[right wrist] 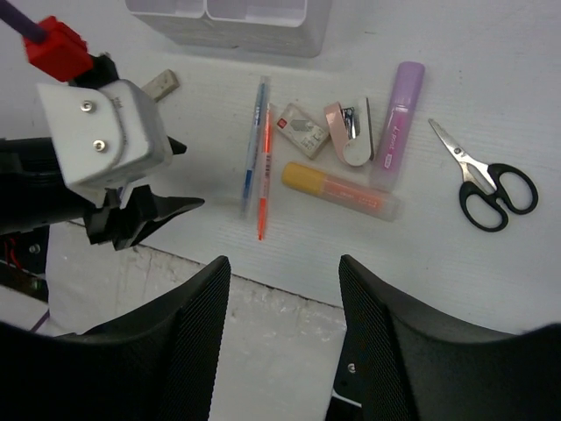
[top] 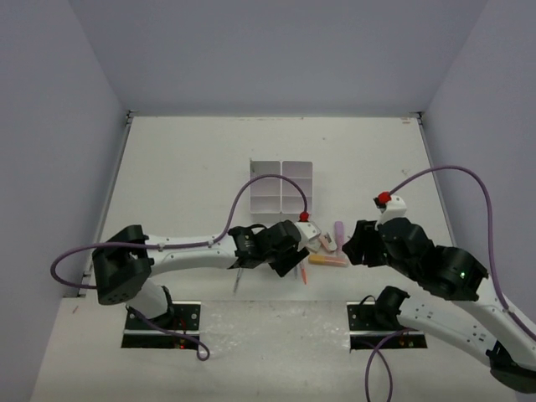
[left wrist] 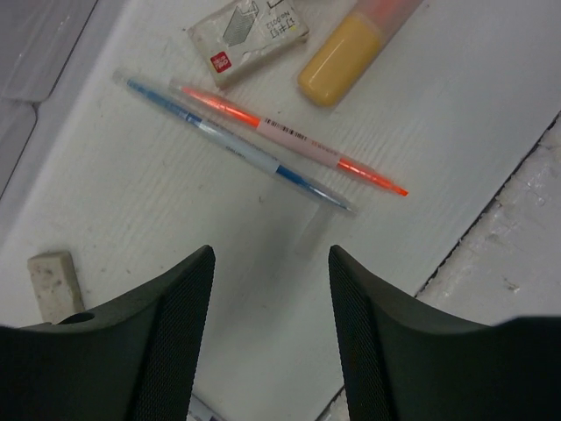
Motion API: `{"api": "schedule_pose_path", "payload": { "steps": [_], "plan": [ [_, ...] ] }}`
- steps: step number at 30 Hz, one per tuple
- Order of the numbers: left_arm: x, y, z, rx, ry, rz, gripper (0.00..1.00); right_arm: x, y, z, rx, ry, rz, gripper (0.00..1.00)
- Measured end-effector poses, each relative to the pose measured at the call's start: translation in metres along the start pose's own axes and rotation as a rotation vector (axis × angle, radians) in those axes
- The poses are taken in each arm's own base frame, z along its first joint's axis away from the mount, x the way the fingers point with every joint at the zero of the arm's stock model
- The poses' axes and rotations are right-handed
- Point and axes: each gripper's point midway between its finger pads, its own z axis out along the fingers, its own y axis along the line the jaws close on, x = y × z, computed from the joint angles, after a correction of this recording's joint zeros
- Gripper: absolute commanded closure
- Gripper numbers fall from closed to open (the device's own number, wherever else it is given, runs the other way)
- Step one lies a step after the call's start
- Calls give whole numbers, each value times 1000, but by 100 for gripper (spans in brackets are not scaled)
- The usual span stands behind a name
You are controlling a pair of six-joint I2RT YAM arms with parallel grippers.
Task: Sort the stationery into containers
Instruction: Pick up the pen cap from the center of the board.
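The white six-compartment organizer [top: 281, 178] stands mid-table; its near wall shows in the right wrist view [right wrist: 228, 26]. In front of it lie a blue pen [right wrist: 254, 145], an orange pen [right wrist: 264, 171], a sleeved eraser [right wrist: 301, 129], a pink-and-white item [right wrist: 351, 132], a pink marker [right wrist: 399, 123], an orange marker [right wrist: 342, 190], black-handled scissors [right wrist: 486, 180] and a tan eraser [right wrist: 162, 84]. My left gripper [left wrist: 272, 263] is open and empty, just left of the two pens [left wrist: 294, 140]. My right gripper [right wrist: 285, 272] is open and empty, above the table.
The left arm's wrist [right wrist: 101, 132] with its red connector sits left of the pens. A grey pen [top: 238, 280] lies near the left arm. Grey walls enclose the white table [top: 193, 167]. A rough strip [right wrist: 263, 351] borders its near edge.
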Motion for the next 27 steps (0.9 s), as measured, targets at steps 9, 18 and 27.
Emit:
{"api": "schedule_pose_path", "payload": {
  "steps": [9,18,27],
  "plan": [
    [-7,-11,28,56,32,119,48,0,-12,-13,8,-31,7,42],
    [6,-27,34,122,92,166,48,1,-13,-14,11,-26,4,42],
    [17,-30,34,128,132,183,49,3,-12,-10,25,-10,-4,42]
  ]
}}
